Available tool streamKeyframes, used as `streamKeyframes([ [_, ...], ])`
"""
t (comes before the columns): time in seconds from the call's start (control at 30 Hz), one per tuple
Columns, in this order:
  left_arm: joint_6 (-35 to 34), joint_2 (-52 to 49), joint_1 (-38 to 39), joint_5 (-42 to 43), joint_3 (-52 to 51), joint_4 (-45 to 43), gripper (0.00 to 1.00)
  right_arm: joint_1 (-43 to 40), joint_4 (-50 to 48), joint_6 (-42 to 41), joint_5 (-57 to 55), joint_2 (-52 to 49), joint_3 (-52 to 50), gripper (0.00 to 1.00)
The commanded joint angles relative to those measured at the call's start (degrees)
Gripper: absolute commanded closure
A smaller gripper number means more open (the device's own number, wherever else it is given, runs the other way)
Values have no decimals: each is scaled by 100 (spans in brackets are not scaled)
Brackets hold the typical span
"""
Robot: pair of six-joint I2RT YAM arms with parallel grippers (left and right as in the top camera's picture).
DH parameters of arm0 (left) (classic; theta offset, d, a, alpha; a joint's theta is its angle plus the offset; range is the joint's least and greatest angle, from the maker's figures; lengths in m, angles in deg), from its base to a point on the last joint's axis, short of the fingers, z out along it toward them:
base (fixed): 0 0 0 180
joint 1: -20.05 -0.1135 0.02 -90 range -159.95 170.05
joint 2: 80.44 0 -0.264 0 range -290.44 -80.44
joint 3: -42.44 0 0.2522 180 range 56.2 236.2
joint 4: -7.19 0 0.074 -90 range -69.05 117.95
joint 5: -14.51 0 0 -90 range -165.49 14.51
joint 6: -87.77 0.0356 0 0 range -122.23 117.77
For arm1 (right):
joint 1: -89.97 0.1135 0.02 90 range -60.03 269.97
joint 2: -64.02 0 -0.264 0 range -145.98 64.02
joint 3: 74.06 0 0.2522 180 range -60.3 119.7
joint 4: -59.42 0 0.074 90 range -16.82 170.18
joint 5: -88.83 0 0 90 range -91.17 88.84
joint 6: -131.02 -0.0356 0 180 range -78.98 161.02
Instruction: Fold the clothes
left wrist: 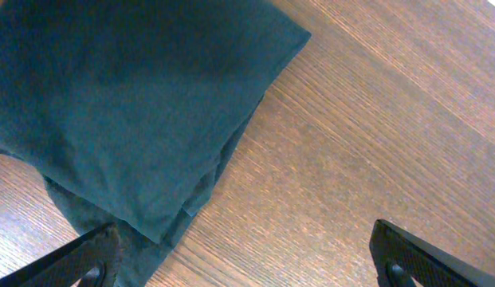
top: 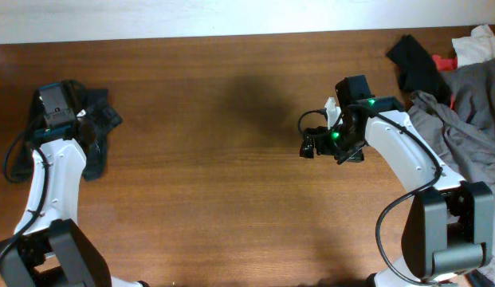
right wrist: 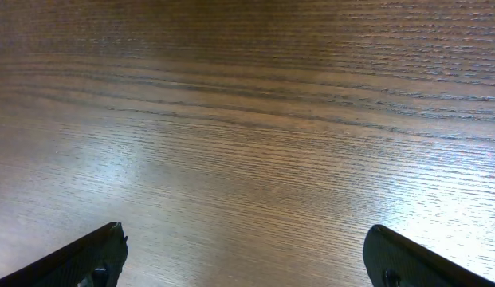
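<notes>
Far left of table (left wrist: 375, 119): clothes (left wrist: 135, 104) below left gripper (left wrist: 249, 257), jaws wide, empty; right gripper (right wrist: 245, 255) likewise.
Lift straight up, clear of the cloth; fold seems tidy.

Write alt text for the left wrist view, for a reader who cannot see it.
A dark green garment, folded in layers, lies on a wooden table and fills the upper left of the picture. The left gripper stands open and empty along the bottom edge, one side over the garment's lower edge.

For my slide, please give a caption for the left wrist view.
Open left pincer over the folded dark green fabric garment on a brown wooden table.
</notes>
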Motion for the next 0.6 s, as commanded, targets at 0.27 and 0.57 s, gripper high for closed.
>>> streamKeyframes([
  [0.27,46,33,11,46,24,2,1,20,-2,46,-70,393,74,1],
  [0.57,46,33,11,46,24,2,1,481,-31,46,-382,2343,74,1],
])
